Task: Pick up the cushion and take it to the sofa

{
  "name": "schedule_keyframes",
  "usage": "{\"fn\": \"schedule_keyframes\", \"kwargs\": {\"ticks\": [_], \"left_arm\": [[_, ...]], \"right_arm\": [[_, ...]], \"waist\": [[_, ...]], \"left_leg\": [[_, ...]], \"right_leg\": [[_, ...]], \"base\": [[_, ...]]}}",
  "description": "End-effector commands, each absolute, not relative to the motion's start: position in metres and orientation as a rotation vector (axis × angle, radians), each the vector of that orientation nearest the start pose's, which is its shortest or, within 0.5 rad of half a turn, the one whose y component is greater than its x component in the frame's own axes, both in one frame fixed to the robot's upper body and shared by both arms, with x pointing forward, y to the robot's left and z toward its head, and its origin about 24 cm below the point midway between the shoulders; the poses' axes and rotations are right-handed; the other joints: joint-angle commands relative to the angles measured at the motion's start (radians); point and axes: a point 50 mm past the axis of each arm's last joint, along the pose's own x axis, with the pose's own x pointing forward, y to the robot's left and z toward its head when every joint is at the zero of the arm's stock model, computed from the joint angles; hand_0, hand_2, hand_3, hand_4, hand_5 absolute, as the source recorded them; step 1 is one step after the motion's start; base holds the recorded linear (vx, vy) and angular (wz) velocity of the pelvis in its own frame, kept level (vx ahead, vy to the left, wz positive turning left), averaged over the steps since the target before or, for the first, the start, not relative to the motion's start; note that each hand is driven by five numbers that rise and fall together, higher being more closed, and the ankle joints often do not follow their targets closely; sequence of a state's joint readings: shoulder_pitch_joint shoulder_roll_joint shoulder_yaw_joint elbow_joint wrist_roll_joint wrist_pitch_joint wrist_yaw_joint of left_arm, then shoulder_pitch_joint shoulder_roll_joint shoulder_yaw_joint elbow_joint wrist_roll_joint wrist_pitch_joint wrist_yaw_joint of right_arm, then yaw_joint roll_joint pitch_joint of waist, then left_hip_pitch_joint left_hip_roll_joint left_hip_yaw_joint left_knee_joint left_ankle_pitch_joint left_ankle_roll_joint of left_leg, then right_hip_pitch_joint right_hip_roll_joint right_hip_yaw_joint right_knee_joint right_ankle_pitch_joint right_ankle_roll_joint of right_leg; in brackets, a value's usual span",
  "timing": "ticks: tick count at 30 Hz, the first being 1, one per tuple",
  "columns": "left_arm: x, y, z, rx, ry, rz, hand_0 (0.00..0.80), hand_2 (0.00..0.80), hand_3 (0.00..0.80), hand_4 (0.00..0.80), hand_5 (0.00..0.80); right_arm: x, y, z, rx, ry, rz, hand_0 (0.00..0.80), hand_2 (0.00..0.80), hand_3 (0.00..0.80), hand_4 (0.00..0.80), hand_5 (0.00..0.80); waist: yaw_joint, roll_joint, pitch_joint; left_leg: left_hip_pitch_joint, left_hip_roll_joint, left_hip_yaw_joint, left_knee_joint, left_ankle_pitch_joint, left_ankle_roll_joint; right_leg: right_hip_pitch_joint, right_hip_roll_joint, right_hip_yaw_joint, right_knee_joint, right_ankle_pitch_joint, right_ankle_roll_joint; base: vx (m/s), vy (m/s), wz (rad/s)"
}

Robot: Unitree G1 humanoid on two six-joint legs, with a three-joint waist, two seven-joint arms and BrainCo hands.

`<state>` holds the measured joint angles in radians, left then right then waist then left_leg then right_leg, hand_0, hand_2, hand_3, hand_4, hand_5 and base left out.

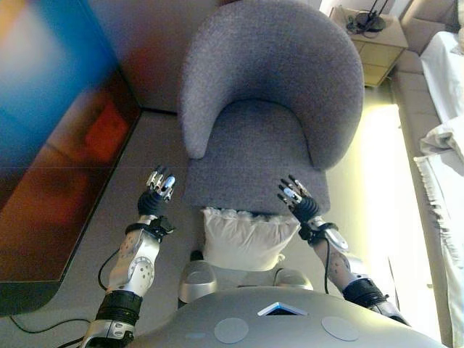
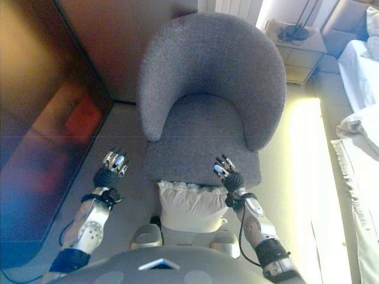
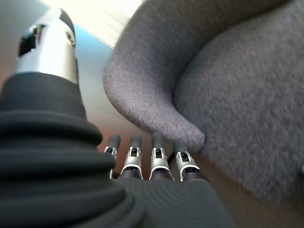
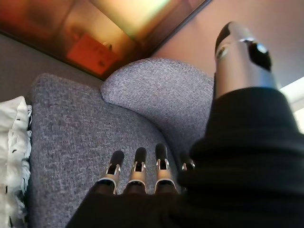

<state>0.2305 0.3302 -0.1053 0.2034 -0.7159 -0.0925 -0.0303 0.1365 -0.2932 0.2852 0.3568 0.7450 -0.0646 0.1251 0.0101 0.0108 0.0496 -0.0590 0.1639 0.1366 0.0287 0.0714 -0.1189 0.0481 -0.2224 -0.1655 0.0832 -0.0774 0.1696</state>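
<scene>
A white cushion (image 1: pixel 248 239) leans against the front edge of a grey tub armchair (image 1: pixel 272 94), down on the floor (image 1: pixel 87 283) between the chair and the robot, held by neither hand. The left robot hand (image 1: pixel 157 193) hangs just off the chair's front left corner, fingers straight and relaxed and holding nothing; its wrist view shows the fingertips lined up under the chair's rounded arm end. The right robot hand (image 1: pixel 295 199) hovers over the seat's front right part, near the cushion's upper right corner, fingers likewise loosely extended and empty. The two hands sit either side of the cushion's width, which looks like a bracket set up for a two-handed lift, though no contact shows yet. The cushion's frilled top edge lies right along the seat front, so any grip probably has to come at its side edges, where bare floor is open to the left of the chair. Further to that side of the chair a dark glossy panel (image 1: pixel 58 174) runs along the floor and narrows the room there. To the right of the chair a bright strip of floor lies open as far as a bed with white covers (image 1: pixel 446 138), and behind the chair's right shoulder stands a pale nightstand (image 1: pixel 373 43) carrying dark cables. The chair's curved back closes off the far side.
</scene>
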Motion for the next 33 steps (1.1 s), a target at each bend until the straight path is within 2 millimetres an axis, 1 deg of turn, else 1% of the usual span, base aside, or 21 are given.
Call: {"fn": "schedule_keyframes", "kwargs": {"ticks": [1, 2, 4, 5, 6, 7, 8, 9, 10, 11, 12, 14, 15, 19, 28, 31, 33], "left_arm": [[0.197, 0.223, -0.020, -0.281, 0.274, 0.023, 0.000, 0.000, 0.000, 0.000, 0.000], [0.197, 0.222, -0.020, -0.296, 0.276, -0.003, 0.000, 0.000, 0.000, 0.000, 0.000], [0.198, 0.217, -0.018, -0.444, 0.276, -0.084, 0.000, 0.000, 0.000, 0.000, 0.000], [0.199, 0.207, -0.018, -0.664, 0.276, -0.161, 0.000, 0.000, 0.000, 0.000, 0.000], [0.198, 0.199, -0.019, -0.796, 0.268, -0.209, 0.000, 0.000, 0.000, 0.000, 0.000], [0.196, 0.187, -0.021, -0.974, 0.235, -0.288, 0.000, 0.000, 0.000, 0.000, 0.000], [0.192, 0.174, -0.022, -1.199, 0.178, -0.361, 0.000, 0.000, 0.000, 0.000, 0.000], [0.188, 0.164, -0.023, -1.362, 0.127, -0.396, 0.000, 0.000, 0.000, 0.000, 0.000], [0.186, 0.157, -0.024, -1.463, 0.087, -0.409, 0.000, 0.000, 0.000, 0.000, 0.000], [0.185, 0.153, -0.024, -1.517, 0.064, -0.405, 0.000, 0.000, 0.000, 0.000, 0.000], [0.186, 0.151, -0.026, -1.534, 0.053, -0.393, 0.000, 0.000, 0.000, 0.000, 0.000], [0.187, 0.149, -0.027, -1.503, 0.068, -0.380, 0.000, 0.000, 0.000, 0.000, 0.000], [0.188, 0.149, -0.028, -1.494, 0.080, -0.380, 0.000, 0.000, 0.000, 0.000, 0.000], [0.185, 0.156, -0.030, -1.477, 0.092, -0.367, 0.000, 0.000, 0.000, 0.000, 0.000], [0.184, 0.162, -0.031, -1.419, 0.112, -0.330, 0.000, 0.000, 0.000, 0.000, 0.000], [0.183, 0.167, -0.031, -1.376, 0.106, -0.318, 0.000, 0.000, 0.000, 0.000, 0.000], [0.181, 0.173, -0.033, -1.290, 0.125, -0.277, 0.000, 0.000, 0.000, 0.000, 0.000]], "right_arm": [[0.210, -0.172, -0.031, 0.344, 0.287, 0.147, 0.000, 0.000, 0.000, 0.000, 0.000], [0.211, -0.171, -0.030, 0.367, 0.285, 0.159, 0.000, 0.000, 0.000, 0.000, 0.000], [0.213, -0.167, -0.027, 0.555, 0.283, 0.207, 0.000, 0.000, 0.000, 0.000, 0.000], [0.212, -0.160, -0.027, 0.757, 0.271, 0.261, 0.000, 0.000, 0.000, 0.000, 0.000], [0.212, -0.154, -0.027, 0.886, 0.259, 0.292, 0.000, 0.000, 0.000, 0.000, 0.000], [0.212, -0.145, -0.027, 1.086, 0.227, 0.357, 0.000, 0.000, 0.000, 0.000, 0.000], [0.212, -0.133, -0.023, 1.313, 0.167, 0.435, 0.000, 0.000, 0.000, 0.000, 0.000], [0.213, -0.126, -0.018, 1.450, 0.109, 0.470, 0.000, 0.000, 0.000, 0.000, 0.000], [0.215, -0.123, -0.015, 1.529, 0.074, 0.474, 0.000, 0.000, 0.000, 0.000, 0.000], [0.216, -0.121, -0.013, 1.555, 0.063, 0.468, 0.000, 0.000, 0.000, 0.000, 0.000], [0.218, -0.120, -0.013, 1.539, 0.074, 0.447, 0.000, 0.000, 0.000, 0.000, 0.000], [0.219, -0.121, -0.018, 1.414, 0.121, 0.396, 0.000, 0.000, 0.000, 0.000, 0.000], [0.217, -0.122, -0.019, 1.387, 0.128, 0.397, 0.000, 0.000, 0.000, 0.000, 0.000], [0.208, -0.125, -0.024, 1.379, 0.136, 0.409, 0.000, 0.000, 0.000, 0.000, 0.000], [0.205, -0.124, -0.026, 1.333, 0.168, 0.411, 0.000, 0.000, 0.000, 0.000, 0.000], [0.205, -0.125, -0.025, 1.359, 0.169, 0.403, 0.000, 0.000, 0.000, 0.000, 0.000], [0.205, -0.126, -0.026, 1.343, 0.175, 0.391, 0.000, 0.000, 0.000, 0.000, 0.000]], "waist": [[-0.019, -0.013, 0.010], [-0.020, -0.011, 0.011], [-0.020, -0.011, 0.014], [-0.017, -0.012, 0.017], [-0.015, -0.012, 0.017], [-0.011, -0.012, 0.018], [-0.007, -0.012, 0.014], [-0.004, -0.011, 0.011], [-0.003, -0.010, 0.008], [-0.003, -0.010, 0.005], [-0.004, -0.009, 0.003], [-0.004, -0.010, -0.002], [-0.003, -0.013, -0.005], [-0.001, -0.021, -0.018], [-0.003, -0.021, -0.024], [-0.002, -0.022, -0.022], [-0.002, -0.023, -0.021]], "left_leg": [[0.058, 0.050, -0.006, -0.001, -0.004, -0.025], [0.065, 0.047, 0.002, -0.013, -0.004, -0.024], [0.071, 0.043, 0.012, -0.020, -0.004, -0.021], [0.074, 0.042, 0.020, -0.021, -0.006, -0.018], [0.073, 0.042, 0.024, -0.021, -0.007, -0.017], [0.077, 0.042, 0.031, -0.022, -0.012, -0.014], [0.078, 0.044, 0.039, -0.025, -0.015, -0.011], [0.082, 0.046, 0.045, -0.031, -0.016, -0.011], [0.086, 0.048, 0.050, -0.040, -0.015, -0.010], [0.089, 0.049, 0.052, -0.048, -0.013, -0.010], [0.090, 0.050, 0.053, -0.056, -0.009, -0.010], [0.090, 0.049, 0.052, -0.070, -0.003, -0.010], [0.089, 0.048, 0.053, -0.074, -0.001, -0.010], [0.087, 0.049, 0.055, -0.069, -0.002, -0.010], [0.092, 0.043, 0.060, -0.061, -0.006, -0.006], [0.090, 0.041, 0.058, -0.050, -0.012, -0.006], [0.086, 0.042, 0.055, -0.033, -0.020, -0.007]], "right_leg": [[-0.041, -0.064, -0.040, -0.040, 0.153, 0.021], [-0.041, -0.070, -0.046, -0.045, 0.159, 0.027], [-0.039, -0.076, -0.054, -0.053, 0.165, 0.033], [-0.035, -0.080, -0.062, -0.059, 0.168, 0.034], [-0.034, -0.081, -0.068, -0.063, 0.170, 0.034], [-0.028, -0.083, -0.076, -0.069, 0.172, 0.035], [-0.026, -0.085, -0.084, -0.076, 0.174, 0.037], [-0.022, -0.087, -0.090, -0.079, 0.175, 0.040], [-0.019, -0.088, -0.095, -0.082, 0.176, 0.043], [-0.018, -0.087, -0.097, -0.083, 0.176, 0.044], [-0.017, -0.085, -0.098, -0.084, 0.175, 0.044], [-0.017, -0.080, -0.099, -0.086, 0.172, 0.042], [-0.015, -0.077, -0.100, -0.090, 0.172, 0.041], [-0.011, -0.069, -0.095, -0.098, 0.170, 0.037], [-0.004, -0.056, -0.082, -0.108, 0.170, 0.031], [-0.005, -0.053, -0.074, -0.109, 0.169, 0.029], [-0.007, -0.052, -0.067, -0.106, 0.168, 0.028]], "base": [[0.031, 0.050, 0.05], [0.013, 0.054, 0.07], [-0.016, 0.036, 0.06], [0.000, 0.000, 0.00], [-0.022, 0.008, -0.04], [-0.007, -0.005, -0.04], [0.004, -0.012, -0.04], [0.014, -0.012, -0.05], [0.015, -0.007, -0.07], [0.011, -0.002, -0.06], [0.005, -0.001, -0.04], [0.000, 0.000, 0.00], [0.000, 0.000, 0.00], [0.024, -0.032, 0.01], [0.039, 0.006, 0.00], [0.046, 0.010, -0.01], [0.037, 0.006, -0.02]]}}
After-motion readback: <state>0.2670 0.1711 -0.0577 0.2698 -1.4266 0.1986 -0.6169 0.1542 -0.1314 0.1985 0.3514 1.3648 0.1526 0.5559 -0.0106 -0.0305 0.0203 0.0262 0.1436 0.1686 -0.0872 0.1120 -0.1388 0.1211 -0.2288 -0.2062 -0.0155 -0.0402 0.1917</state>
